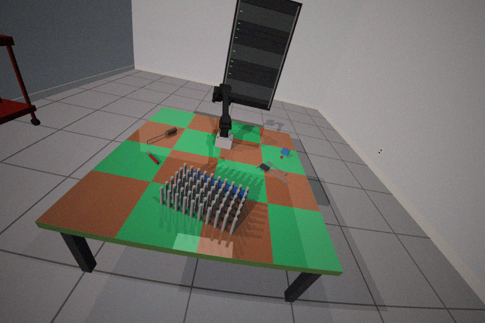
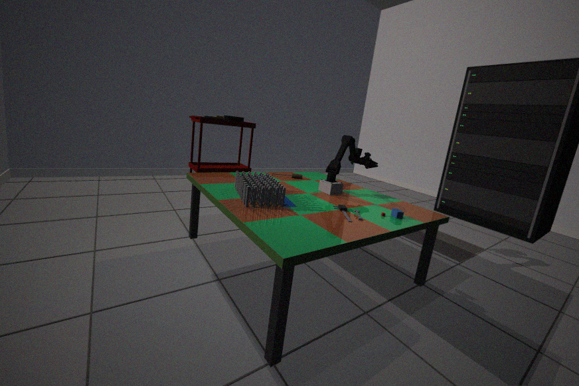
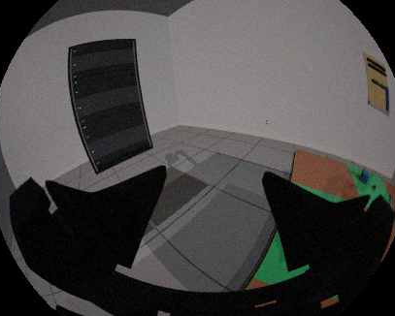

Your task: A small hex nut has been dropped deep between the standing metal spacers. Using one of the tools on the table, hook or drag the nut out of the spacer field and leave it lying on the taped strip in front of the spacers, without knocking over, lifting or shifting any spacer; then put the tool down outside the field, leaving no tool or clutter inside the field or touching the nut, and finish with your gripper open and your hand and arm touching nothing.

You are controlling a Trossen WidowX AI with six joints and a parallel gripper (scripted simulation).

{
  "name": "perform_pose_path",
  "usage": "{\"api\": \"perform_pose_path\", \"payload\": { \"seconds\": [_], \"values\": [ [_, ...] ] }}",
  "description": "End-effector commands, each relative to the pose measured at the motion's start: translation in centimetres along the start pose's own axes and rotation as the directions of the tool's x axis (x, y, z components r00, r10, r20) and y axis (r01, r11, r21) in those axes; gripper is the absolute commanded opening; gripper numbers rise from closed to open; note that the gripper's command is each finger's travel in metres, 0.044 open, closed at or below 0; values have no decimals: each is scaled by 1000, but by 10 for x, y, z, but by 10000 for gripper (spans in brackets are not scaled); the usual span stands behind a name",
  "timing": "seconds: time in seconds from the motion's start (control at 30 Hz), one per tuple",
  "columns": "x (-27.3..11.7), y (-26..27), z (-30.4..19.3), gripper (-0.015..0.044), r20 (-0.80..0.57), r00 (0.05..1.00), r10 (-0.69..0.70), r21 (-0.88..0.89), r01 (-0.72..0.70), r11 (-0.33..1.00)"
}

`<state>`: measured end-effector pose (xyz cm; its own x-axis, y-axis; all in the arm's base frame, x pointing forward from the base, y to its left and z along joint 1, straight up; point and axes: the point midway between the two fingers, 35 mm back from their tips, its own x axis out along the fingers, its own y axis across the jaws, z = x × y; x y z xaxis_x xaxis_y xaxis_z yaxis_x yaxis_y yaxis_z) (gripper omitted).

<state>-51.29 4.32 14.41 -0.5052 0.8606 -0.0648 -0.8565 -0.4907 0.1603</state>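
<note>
The metal spacers [image 1: 199,212] [image 2: 263,192] stand upright in dense rows. A blue strip [image 2: 289,202] lies along their robot-facing side, partly hidden by them in the top view. The hex nut cannot be made out in any view. A hooked tool [image 1: 171,131] [image 2: 297,176] with a brown handle and thin bent shaft lies beyond the field, left of the arm base in the top view. My gripper [image 2: 376,165] [image 3: 215,173] is open and empty, raised on the side of the base away from the spacers and pointing past the table edge.
A red pen-like item [image 1: 152,157] lies left of the base. On the other side lie a dark-headed caliper-like tool [image 1: 264,167] [image 2: 342,207], a grey wrench [image 1: 277,168] [image 2: 358,214], a red cube [image 1: 281,157] [image 2: 382,214] and a blue block [image 1: 285,151] [image 2: 397,213] [image 3: 364,175]. A rack stands beyond.
</note>
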Motion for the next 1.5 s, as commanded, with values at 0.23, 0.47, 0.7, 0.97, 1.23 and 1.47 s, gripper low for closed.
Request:
{"api": "perform_pose_path", "payload": {
  "seconds": [0.23, 0.47, 0.7, 0.97, 1.23, 1.47],
  "values": [
    [-101, 49, -16, 440, -58, 964, 259, -47, -261, 964],
    [-191, 69, -31, 440, -125, 875, 468, -170, -484, 859],
    [-307, 69, -42, 440, -197, 715, 671, -189, -699, 690],
    [-450, 34, -49, 440, -271, 428, 862, -186, -902, 389],
    [-569, -40, -50, 440, -334, 120, 935, -152, -986, 72],
    [-653, -126, -46, 440, -381, -201, 902, -121, -957, -264]
  ]
}}
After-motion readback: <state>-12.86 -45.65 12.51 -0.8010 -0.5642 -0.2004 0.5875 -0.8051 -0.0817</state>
